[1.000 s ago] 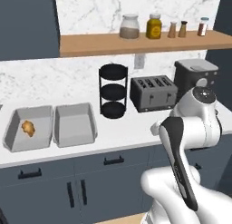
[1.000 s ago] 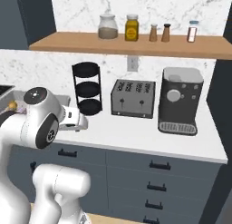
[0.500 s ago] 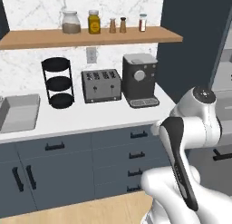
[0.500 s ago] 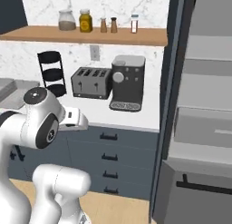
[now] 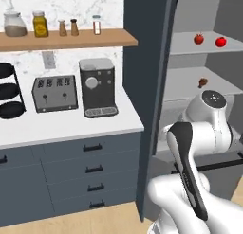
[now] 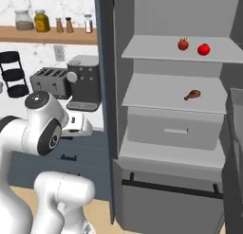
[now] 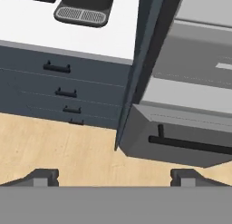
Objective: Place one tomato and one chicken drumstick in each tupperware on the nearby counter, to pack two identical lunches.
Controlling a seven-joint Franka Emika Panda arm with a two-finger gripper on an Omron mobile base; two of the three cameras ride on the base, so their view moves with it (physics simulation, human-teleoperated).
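**Food sits up and ahead of a low, downward-looking gripper**

The gripper (image 7: 115,175) has its fingertips spread wide with nothing between them, aimed at the floor by the fridge's bottom drawer (image 7: 181,139). Beyond and above it, the chicken drumstick (image 6: 192,94) lies on the middle shelf (image 6: 156,93), long axis roughly sideways, though it is too small to be sure. Higher still, two tomatoes (image 6: 183,44) sit on the top shelf.

The tiered rack (image 5: 9,91) gets chopped by the left edge (same in the right base view), and the bench (image 5: 66,126) too.
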